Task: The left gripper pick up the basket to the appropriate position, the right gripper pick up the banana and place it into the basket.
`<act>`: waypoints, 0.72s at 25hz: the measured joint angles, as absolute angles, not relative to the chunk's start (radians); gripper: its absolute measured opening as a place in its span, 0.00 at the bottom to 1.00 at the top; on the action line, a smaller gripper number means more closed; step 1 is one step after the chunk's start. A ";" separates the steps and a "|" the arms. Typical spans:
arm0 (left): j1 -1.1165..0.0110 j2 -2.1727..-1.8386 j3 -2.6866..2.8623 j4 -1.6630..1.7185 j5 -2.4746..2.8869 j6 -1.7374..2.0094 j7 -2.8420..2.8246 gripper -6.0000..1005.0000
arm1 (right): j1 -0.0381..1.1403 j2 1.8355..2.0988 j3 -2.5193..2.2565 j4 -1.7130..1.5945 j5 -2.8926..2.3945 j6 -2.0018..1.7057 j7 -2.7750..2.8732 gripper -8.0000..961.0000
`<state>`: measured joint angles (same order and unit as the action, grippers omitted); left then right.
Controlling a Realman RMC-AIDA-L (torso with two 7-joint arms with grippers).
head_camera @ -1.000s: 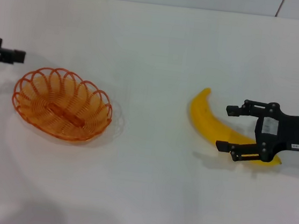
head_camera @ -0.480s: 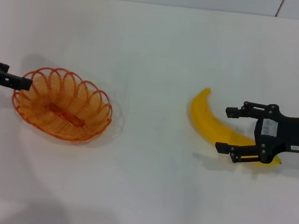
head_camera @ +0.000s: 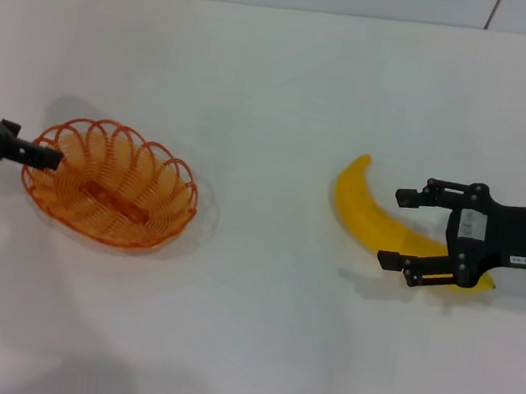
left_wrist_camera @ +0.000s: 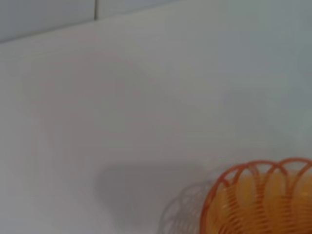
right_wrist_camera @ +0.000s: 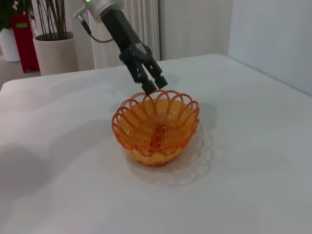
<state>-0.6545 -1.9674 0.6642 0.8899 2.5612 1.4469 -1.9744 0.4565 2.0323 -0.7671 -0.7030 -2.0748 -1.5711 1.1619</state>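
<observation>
Head view: the left claw hangs at the far-left rim of the basket, its fingertips right at the scalloped wire. The right wrist view shows its two fingers spread apart just above that rim, not clamped on it. So the basket grasp is the step in hand. Next, judging from this, the fingers must straddle a wire loop and pinch it.

The right claw hovers with jaws spread above the banana's near end, not yet closed on it.

Count: one basket, one banana, two claws, all on the white table, basket and banana well apart.
</observation>
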 joint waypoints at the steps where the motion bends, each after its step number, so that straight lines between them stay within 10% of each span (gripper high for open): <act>1: -0.658 -1.975 0.666 0.888 2.575 1.439 -1.974 0.90 | 0.457 2.032 -0.767 -0.703 -2.076 -1.571 1.162 0.93; 18: -0.680 -2.011 0.667 0.881 2.631 1.356 -1.964 0.90 | 0.477 2.031 -0.767 -0.675 -2.102 -1.560 1.167 0.93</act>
